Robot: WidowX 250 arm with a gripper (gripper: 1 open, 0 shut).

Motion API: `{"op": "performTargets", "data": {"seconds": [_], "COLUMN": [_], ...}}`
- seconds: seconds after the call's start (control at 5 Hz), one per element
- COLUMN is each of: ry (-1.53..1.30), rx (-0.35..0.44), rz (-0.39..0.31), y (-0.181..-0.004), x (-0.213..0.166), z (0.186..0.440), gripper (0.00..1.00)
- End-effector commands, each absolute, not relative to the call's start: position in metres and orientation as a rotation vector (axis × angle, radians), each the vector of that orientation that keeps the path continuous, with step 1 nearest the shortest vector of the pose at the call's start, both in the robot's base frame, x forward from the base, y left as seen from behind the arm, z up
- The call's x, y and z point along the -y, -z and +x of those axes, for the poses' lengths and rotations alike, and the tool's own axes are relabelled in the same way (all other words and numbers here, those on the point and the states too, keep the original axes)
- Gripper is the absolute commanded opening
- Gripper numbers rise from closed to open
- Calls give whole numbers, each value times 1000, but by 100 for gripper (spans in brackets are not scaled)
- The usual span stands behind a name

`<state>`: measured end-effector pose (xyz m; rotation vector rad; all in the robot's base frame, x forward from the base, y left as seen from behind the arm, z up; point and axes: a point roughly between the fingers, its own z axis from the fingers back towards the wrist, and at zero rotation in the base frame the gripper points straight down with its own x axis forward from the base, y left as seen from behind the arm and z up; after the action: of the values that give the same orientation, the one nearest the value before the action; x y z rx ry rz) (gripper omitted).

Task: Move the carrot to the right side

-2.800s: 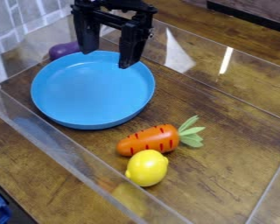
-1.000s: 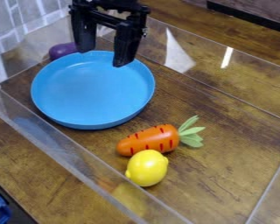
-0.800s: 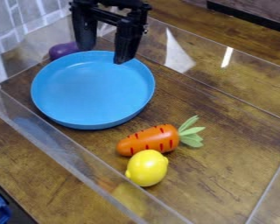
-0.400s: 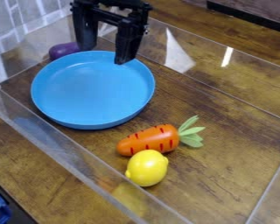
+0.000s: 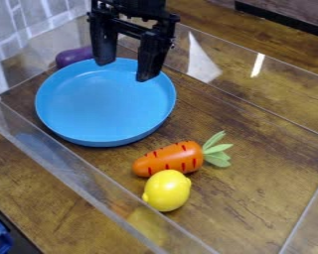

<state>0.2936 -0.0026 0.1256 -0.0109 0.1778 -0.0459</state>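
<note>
The carrot lies on the wooden table, orange with dark grooves, its light green top pointing right. My gripper hangs above the far part of the blue plate, well up and left of the carrot. Its two black fingers stand apart and point down, open with nothing between them.
A yellow lemon sits just in front of the carrot, touching or nearly touching it. A purple eggplant lies behind the plate, partly hidden by the gripper. Clear plastic walls border the table at the front and the back right.
The gripper has shifted slightly to the right and toward the carrot over the plate. The carrot, lemon and plate have not moved.
</note>
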Motion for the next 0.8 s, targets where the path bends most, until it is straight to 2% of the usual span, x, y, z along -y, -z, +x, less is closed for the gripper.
{"op": "performTargets", "data": {"seconds": [0.0,0.6], "ry": [57,60], "rx": [-117,-112], "rz": [-11,-32], "y": [-146,-159], "x": [4,1], "z": [299,292], "gripper": [100,100]}}
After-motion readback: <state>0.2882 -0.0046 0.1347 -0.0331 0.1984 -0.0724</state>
